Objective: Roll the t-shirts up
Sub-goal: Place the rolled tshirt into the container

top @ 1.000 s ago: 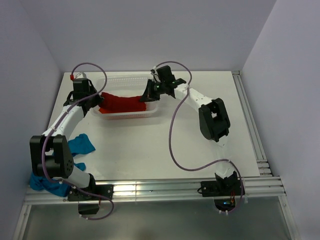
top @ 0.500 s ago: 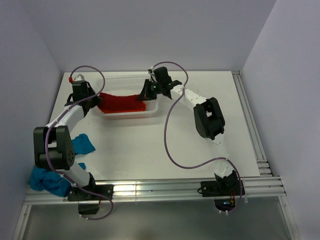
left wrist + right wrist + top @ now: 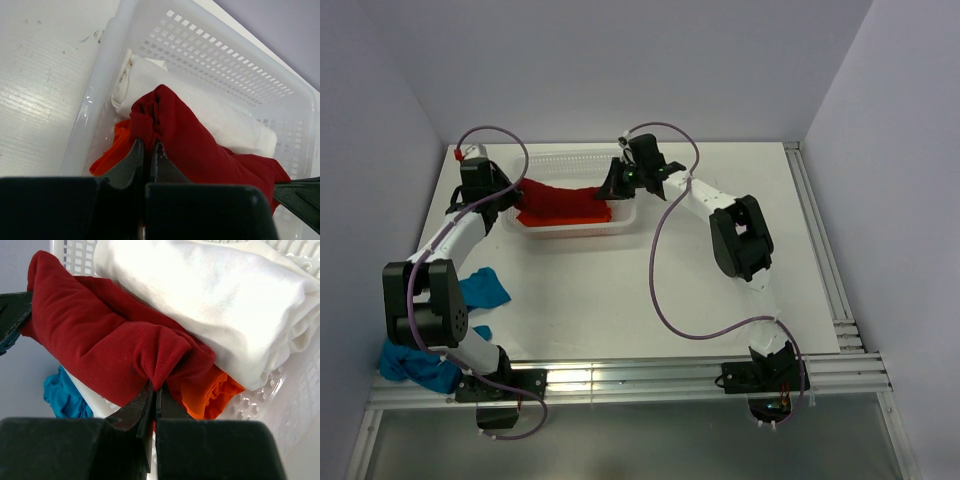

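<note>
While the left hand point(image 3: 147, 150) clamps one end and the right hand point(image 3: 152, 390) the other, a dark red soft cloth t-shirt point(image 3: 565, 203) stretches across the white perforated plastic basket point(image 3: 570, 157) at the far edge of the surface point(image 3: 590, 290).

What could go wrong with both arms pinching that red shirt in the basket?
1. The left end effector and right end effector each pinch only a small fold of the dark red t-shirt; the cloth might slip free when lifted.
2. The orange t-shirt lies bunched against the red one and could get dragged out too.
3. Cloth catching on the basket might pull the basket along.
</note>
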Tool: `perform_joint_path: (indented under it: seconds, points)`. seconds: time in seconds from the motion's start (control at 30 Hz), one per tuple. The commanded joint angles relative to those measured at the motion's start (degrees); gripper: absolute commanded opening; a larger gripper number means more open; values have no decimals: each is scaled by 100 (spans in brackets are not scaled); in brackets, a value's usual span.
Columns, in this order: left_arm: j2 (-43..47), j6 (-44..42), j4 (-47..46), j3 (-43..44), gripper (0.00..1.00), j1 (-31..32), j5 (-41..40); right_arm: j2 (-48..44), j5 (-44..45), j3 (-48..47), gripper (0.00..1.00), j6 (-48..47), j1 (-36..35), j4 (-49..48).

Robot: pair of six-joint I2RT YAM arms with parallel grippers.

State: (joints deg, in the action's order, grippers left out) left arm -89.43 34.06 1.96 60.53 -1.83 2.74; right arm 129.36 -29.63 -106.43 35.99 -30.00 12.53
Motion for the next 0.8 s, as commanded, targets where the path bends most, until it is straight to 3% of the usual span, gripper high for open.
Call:
perform_joint_path:
  seconds: [0.0, 0.4, 0.5, 0.53, 0.63, 0.67, 0.77]
  points:
    - [-91, -84, -354, 73, 0, -11, 113, -430, 185, -97, 0, -153, 12, -174]
    - [-673, -75, -776, -296, 1, -11, -37, -253, 317, 140, 0, -48, 64, -260]
    - [-489, -75, -802, -419, 16, -2, -142, -332, 431, 325, 0, -57, 47, -304]
    - [-453, -93, -767, -437, 24, 7, -229, -350, 449, 334, 2, -57, 38, -313]
    - [-234, -119, -618, -437, 36, 24, -239, -429, 502, 342, 19, -66, 38, -243]
    - [-103, -128, -565, -428, 38, 24, -248, -490, 554, 351, 28, -66, 29, -243]
    - [188, -111, -328, -314, 46, 24, -450, -657, 633, 351, 39, -92, 29, -138]
